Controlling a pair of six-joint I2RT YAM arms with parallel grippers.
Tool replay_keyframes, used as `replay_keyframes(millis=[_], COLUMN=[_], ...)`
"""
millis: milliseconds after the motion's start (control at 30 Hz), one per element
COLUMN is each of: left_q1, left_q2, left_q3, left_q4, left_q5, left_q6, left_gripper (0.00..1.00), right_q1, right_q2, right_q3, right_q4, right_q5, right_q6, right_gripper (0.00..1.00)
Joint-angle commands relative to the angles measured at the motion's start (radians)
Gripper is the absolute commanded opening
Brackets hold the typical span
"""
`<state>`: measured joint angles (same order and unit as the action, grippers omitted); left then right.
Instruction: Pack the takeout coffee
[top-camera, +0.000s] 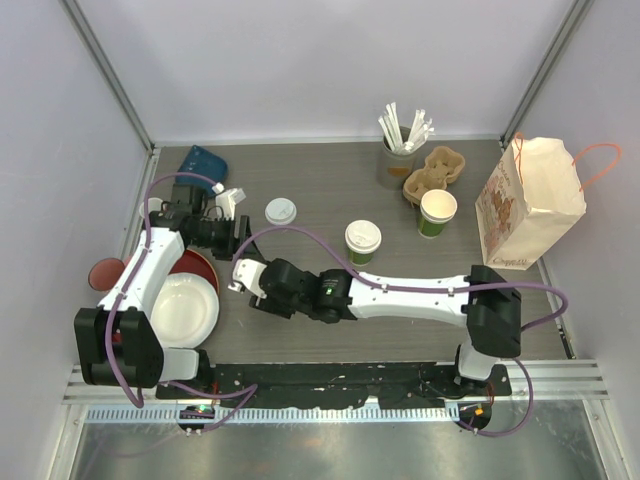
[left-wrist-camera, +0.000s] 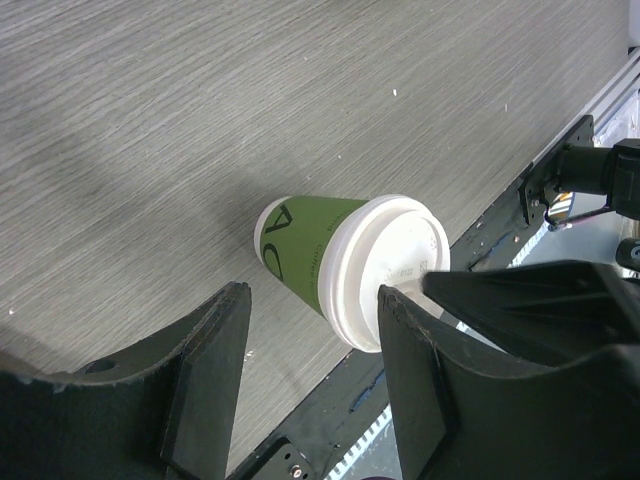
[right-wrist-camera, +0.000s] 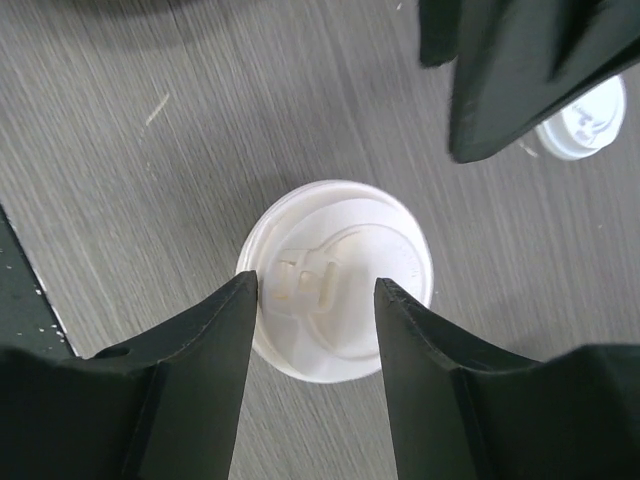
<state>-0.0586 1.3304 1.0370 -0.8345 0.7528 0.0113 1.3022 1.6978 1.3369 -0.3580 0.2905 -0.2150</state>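
Grey tabletop (top-camera: 330, 190), lidded cup (right-wrist-camera: 345, 330) directly beneath right hand (right-wrist-camera: 316, 283), grip unclear, left hand (left-wrist-camera: 312, 295) released.

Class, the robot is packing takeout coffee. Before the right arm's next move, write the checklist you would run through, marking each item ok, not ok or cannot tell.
1. Right tool is centred over the white plastic lid on a green paper cup: ok.
2. Right tool is touching that lid: cannot tell.
3. Left tool is open and empty: ok.
4. Lidless green paper cup stands upright, ready for a lid: ok.
5. Brown paper bag is standing: ok.
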Motion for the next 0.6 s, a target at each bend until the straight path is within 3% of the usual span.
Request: replay_keyframes(millis=[0, 233, 567], left_q1=[0.002, 0.002, 0.002], left_q2=[0.000, 0.000, 0.000], left_q3=[0.000, -0.002, 0.008], left_q4=[0.020, 0.023, 0.015], left_q5=[0.022, 0.028, 0.040], left_q6=[0.004, 0.006, 0.006], left_gripper=[0.57, 0.58, 0.57], right_q1=[-0.017, -0.024, -0.055], right_q2=[0.048, 0.002, -0.010], right_q3=[-0.054, -0.045, 0.113], right_q4=[0.028, 0.025, -0.032], right_q5=[-0.001, -0.024, -0.070], right_q6=[0.005, 0.032, 0.023], right_gripper=[0.55, 0.53, 0.62])
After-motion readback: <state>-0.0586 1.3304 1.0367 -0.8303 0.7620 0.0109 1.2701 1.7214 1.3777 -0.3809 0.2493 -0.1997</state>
